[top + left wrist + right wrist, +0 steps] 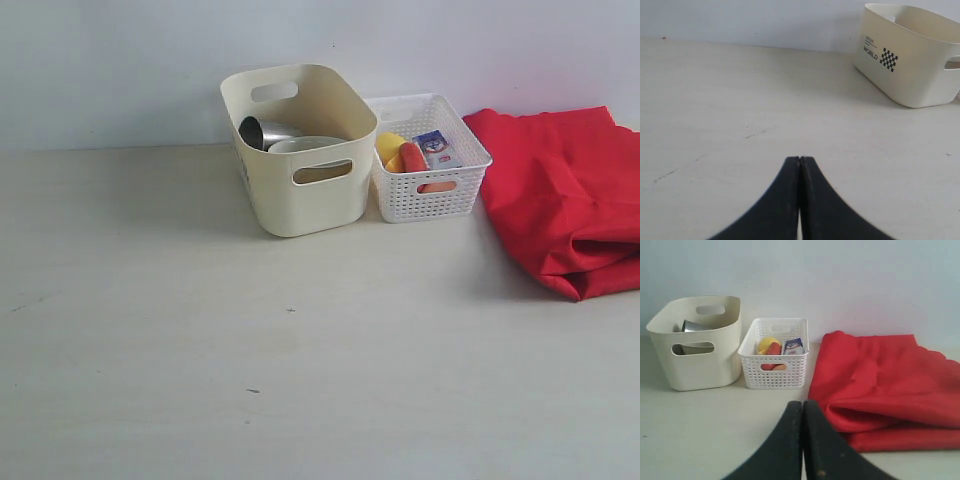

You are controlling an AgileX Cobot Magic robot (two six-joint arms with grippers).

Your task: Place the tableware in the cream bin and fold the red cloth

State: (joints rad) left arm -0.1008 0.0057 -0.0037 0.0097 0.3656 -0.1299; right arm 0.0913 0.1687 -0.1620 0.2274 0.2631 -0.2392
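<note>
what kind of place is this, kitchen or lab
Probably a staged test bench, not a kitchen: plain pale table, blank wall, only a cream bin, white basket and red cloth.

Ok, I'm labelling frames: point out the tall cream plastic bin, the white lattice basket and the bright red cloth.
Tall cream plastic bin (315,207): exterior view, front wall below handle.
White lattice basket (408,201): exterior view, front wall.
Bright red cloth (560,190): exterior view, top layer's middle.

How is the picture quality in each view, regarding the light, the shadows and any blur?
Exterior view: soft, even light, a little hazy; the cream bin casts only a faint shadow on the table. Left wrist view: the left end effector, near the lens, is a dark shape with little detail. Right wrist view: the red cloth is very saturated, with darker shade in its folds.
</note>
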